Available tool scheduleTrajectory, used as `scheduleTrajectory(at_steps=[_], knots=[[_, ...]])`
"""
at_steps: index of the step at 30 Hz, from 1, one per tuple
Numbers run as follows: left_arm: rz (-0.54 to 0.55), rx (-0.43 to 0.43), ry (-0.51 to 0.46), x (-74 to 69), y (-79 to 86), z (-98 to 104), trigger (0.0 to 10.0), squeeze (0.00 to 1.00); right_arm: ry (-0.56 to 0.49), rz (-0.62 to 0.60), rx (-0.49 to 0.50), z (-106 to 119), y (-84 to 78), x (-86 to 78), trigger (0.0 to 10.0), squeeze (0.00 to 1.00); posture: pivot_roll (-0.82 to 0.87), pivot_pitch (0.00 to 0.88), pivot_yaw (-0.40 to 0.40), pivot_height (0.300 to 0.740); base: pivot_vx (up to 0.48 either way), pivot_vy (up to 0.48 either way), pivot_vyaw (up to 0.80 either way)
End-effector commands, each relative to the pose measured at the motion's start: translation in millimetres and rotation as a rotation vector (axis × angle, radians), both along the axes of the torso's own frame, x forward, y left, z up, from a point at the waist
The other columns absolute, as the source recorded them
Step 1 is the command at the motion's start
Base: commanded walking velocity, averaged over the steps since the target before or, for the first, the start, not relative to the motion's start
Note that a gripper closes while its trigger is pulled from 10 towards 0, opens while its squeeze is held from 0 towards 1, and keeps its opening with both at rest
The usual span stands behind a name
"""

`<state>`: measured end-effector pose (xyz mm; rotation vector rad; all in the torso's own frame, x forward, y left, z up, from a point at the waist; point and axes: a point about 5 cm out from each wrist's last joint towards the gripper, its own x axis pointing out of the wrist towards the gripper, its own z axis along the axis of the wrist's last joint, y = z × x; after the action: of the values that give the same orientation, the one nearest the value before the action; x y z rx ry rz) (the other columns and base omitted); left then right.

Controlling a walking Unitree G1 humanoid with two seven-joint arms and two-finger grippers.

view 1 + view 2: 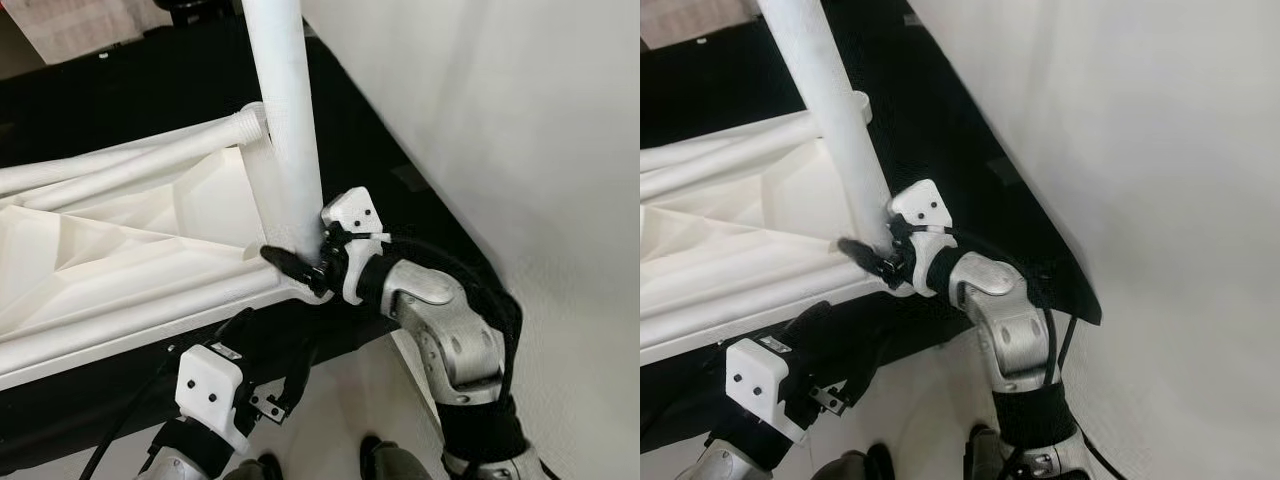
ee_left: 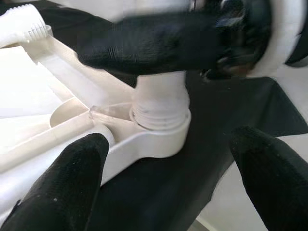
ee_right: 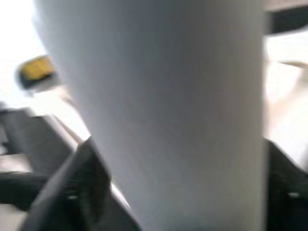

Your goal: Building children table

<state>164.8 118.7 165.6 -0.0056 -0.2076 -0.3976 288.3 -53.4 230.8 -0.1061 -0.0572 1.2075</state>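
With no legible writing anywhere, right gripper [image 1: 297, 268] fingers around white table leg [image 1: 285, 110].

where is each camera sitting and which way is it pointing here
Left eye view: on the head, looking down at the upturned table top; both arms show.
Right eye view: same scene, beside it.
Left wrist view: along the open left gripper at the leg's socket.
Right wrist view: pressed close to the table leg.
Shared: the right gripper gripping that leg.

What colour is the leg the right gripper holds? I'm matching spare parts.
White, like the tabletop. The leg in the right gripper shows best in the left eye view.
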Motion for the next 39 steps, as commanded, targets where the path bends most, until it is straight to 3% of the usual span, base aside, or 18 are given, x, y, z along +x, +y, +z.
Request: scheduleTrajectory(at_steps=[1,2,8,12,13,14,15,24,28,29,30,31,32,33,34,35,36,39], knots=[[0.006,0.005,0.031,-2.8,0.5,-6,10.0,0.0,-0.099,0.3,-0.068,8,1.7,-10.2,10.0,0.22,0.01,0.294,0.03,0.74,0.0,0.0,0.0],[0.007,0.004,0.032,-3.7,0.0,-5,10.0,0.0,-0.123,0.347,-0.127,9,-4.7,-3.9,10.0,0.0,0.02,0.295,0.03,0.74,0.0,0.0,0.0],[0.006,0.002,0.036,-7.0,-1.1,-5,10.0,0.0,-0.141,0.418,-0.204,19,-17.8,24.3,10.0,0.0,0.03,0.299,0.028,0.74,0.0,0.0,0.0],[0.003,0.002,0.039,-8.0,-1.7,-5,10.0,0.0,-0.133,0.451,-0.229,20,-21.6,27.6,10.0,0.0,0.03,0.298,0.026,0.74,0.0,0.0,0.0],[0.002,0.002,0.04,-8.6,-1.9,-5,10.0,0.0,-0.125,0.465,-0.234,21,-23.2,28.1,3.7,0.0,0.03,0.301,0.027,0.74,0.0,0.0,0.0],[0.002,0.002,0.04,-8.6,-1.9,-5,10.0,0.0,-0.125,0.465,-0.234,21,-23.2,28.1,3.7,0.0,0.03,0.301,0.027,0.74,0.0,0.0,0.0],[0.002,0.001,0.042,-9.7,-2.3,-5,10.0,0.0,-0.113,0.5,-0.244,22,-27.9,27.8,0.0,0.0,0.03,0.301,0.026,0.74,0.0,0.0,0.0],[-0.001,-0.002,0.044,-10.2,-3.0,-5,10.0,0.0,-0.105,0.459,-0.247,13,-39.7,27.5,0.0,0.0,0.02,0.304,0.028,0.74,0.0,0.0,0.0],[0.0,-0.004,0.043,-9.3,-2.6,-5,10.0,0.0,-0.082,0.286,-0.208,0,-46.6,26.2,0.0,0.0,0.0,0.309,0.03,0.74,0.0,0.0,0.0],[-0.001,-0.004,0.042,-8.7,-1.7,-5,10.0,0.0,0.005,0.053,-0.184,-19,-45.4,21.0,0.0,0.0,0.0,0.31,0.025,0.74,0.0,0.0,0.0],[-0.001,-0.004,0.042,-8.7,-1.7,-5,10.0,0.0,0.005,0.053,-0.184,-19,-45.4,21.0,0.0,0.0,0.0,0.31,0.025,0.74,0.0,0.0,0.0],[-0.002,-0.003,0.042,-8.6,-0.9,-5,10.0,0.0,0.041,-0.223,-0.199,-34,-45.4,24.3,0.0,0.0,0.0,0.311,0.028,0.74,0.0,0.0,0.0],[-0.002,-0.003,0.042,-8.6,-0.9,-5,10.0,0.0,0.041,-0.223,-0.199,-34,-45.4,24.3,0.0,0.0,0.0,0.311,0.028,0.74,0.0,0.0,0.0],[-0.003,-0.002,0.042,-8.3,-0.2,-5,10.0,0.0,0.099,-0.609,-0.218,-48,-55.2,26.1,0.0,0.0,0.0,0.309,0.027,0.74,0.0,0.0,0.0],[-0.003,-0.002,0.042,-8.3,-0.2,-5,10.0,0.0,0.099,-0.609,-0.218,-48,-55.2,26.1,0.0,0.0,0.0,0.309,0.027,0.74,0.0,0.0,0.0],[-0.004,0.0,0.041,-7.2,0.5,-5,10.0,0.0,0.118,-0.749,-0.234,-60,-53.3,12.0,0.0,0.0,0.01,0.305,0.035,0.74,0.0,0.0,0.0],[-0.004,0.003,0.041,-6.3,1.1,-6,10.0,0.0,0.13,-0.787,-0.219,-63,-45.8,5.4,0.0,0.0,0.0,0.299,0.043,0.74,0.0,0.0,0.0],[-0.004,0.006,0.04,-4.6,1.3,-7,10.0,0.0,0.118,-0.723,-0.186,-60,-30.3,4.3,0.0,0.0,0.01,0.289,0.033,0.74,0.0,0.0,0.0]])
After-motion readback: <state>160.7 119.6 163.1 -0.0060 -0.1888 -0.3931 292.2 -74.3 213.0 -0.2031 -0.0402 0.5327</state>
